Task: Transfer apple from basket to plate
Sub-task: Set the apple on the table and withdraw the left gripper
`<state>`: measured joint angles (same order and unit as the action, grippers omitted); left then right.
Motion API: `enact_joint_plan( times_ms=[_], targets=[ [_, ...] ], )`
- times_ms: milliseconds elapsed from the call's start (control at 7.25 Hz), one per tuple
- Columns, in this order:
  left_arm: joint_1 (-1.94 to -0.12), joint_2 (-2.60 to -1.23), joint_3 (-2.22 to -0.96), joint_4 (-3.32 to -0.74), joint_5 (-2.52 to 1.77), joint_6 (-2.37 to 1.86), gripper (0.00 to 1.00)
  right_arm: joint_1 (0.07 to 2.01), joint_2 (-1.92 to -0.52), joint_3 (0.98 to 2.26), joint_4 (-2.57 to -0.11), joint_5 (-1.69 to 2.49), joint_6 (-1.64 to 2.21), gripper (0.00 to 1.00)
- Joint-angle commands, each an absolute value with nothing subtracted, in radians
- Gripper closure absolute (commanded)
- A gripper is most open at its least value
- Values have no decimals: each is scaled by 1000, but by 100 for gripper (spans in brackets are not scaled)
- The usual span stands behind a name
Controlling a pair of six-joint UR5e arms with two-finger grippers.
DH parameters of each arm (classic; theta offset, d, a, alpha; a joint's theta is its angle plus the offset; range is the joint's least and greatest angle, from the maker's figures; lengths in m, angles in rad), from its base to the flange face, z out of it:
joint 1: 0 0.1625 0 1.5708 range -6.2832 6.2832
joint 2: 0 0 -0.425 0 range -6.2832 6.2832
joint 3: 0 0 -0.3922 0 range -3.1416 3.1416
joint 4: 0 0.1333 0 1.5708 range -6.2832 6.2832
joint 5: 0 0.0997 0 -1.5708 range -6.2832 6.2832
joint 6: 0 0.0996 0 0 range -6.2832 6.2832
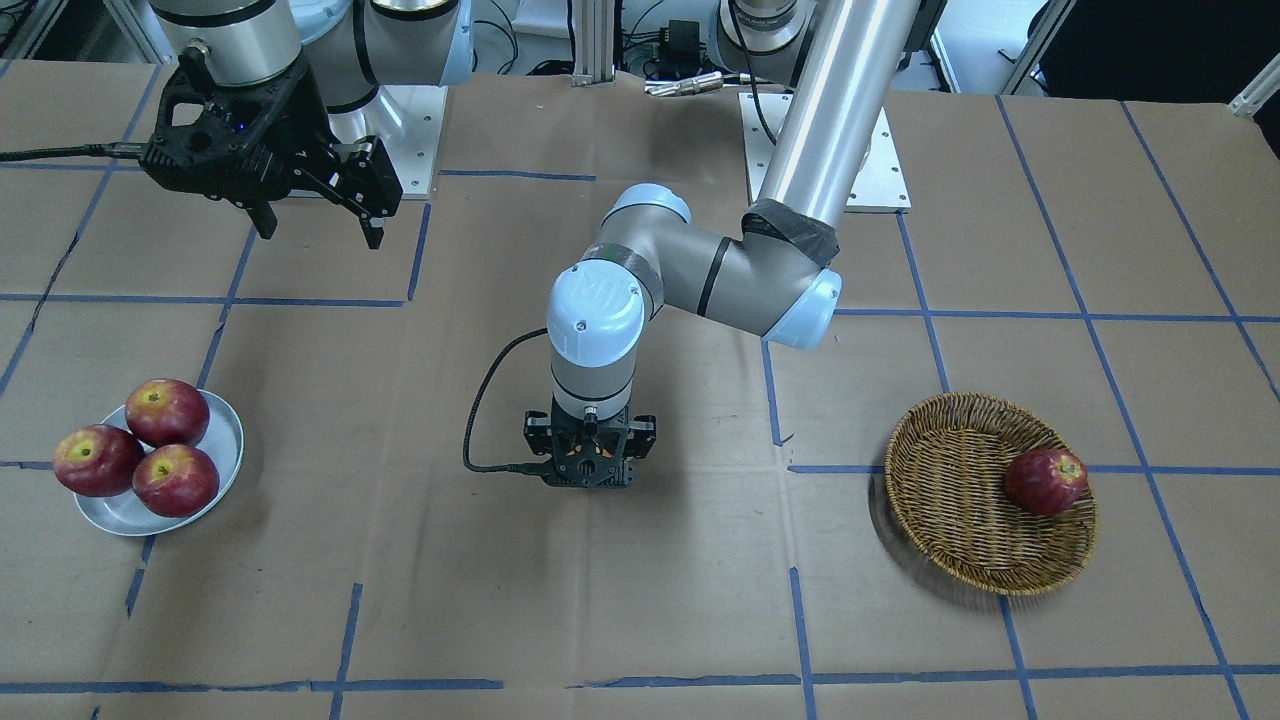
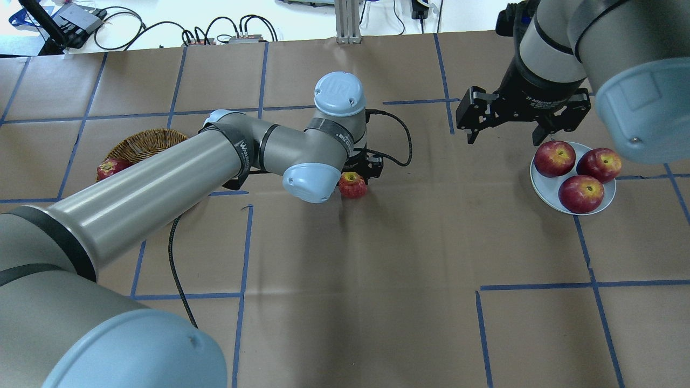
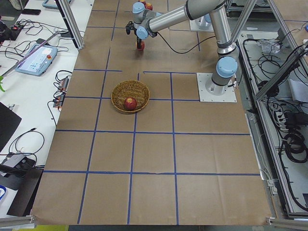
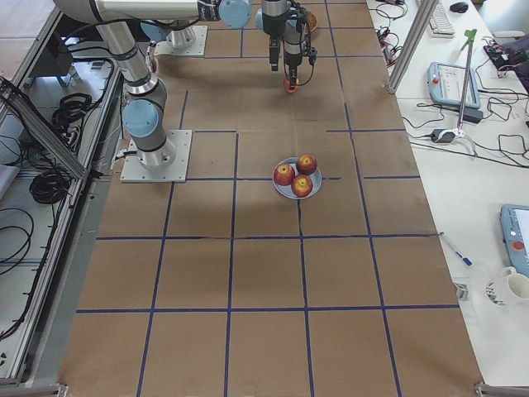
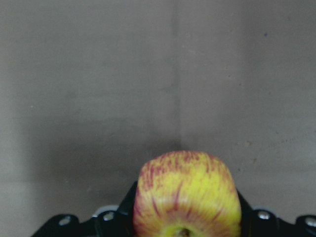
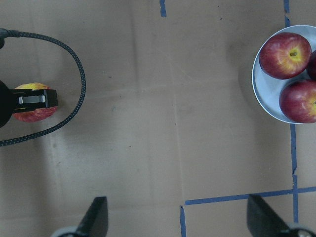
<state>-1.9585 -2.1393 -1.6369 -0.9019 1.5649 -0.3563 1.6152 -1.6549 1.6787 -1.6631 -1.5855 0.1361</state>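
Observation:
The red apple with yellow streaks (image 2: 353, 185) is being let go by my left gripper (image 1: 590, 466) on the middle of the table, between the basket and the plate. It fills the bottom of the left wrist view (image 5: 185, 192), between the jaws. The brown wicker basket (image 1: 950, 520) lies on my left side. The small pale plate (image 1: 225, 440) lies on my right side with three dark red apples on it. My right gripper (image 1: 320, 235) is open and empty, raised near the plate on its robot side.
One dark red apple (image 1: 1045, 481) lies in the basket. The plate's three apples (image 2: 581, 193) fill most of it. A black cable (image 1: 480, 410) loops from the left wrist. Brown paper with blue tape lines covers the table.

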Motion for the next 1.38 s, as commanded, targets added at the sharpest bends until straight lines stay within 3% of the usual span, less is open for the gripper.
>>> enact_joint_plan(
  times_ms=[0, 552, 1241],
  targets=[
    [-1967, -2129, -1643, -908, 1565, -360, 2, 1614, -1657, 1672, -1664, -1589, 133, 0],
    [-1933, -1923, -1646, -1093, 1581, -299, 1, 1618, -1646, 1677, -1667, -1586, 144, 0],
    [-1591, -1492, -1634, -1682, 1583, 14, 1, 1759, -1473, 1666, -1886, -1544, 249, 0]
  ],
)
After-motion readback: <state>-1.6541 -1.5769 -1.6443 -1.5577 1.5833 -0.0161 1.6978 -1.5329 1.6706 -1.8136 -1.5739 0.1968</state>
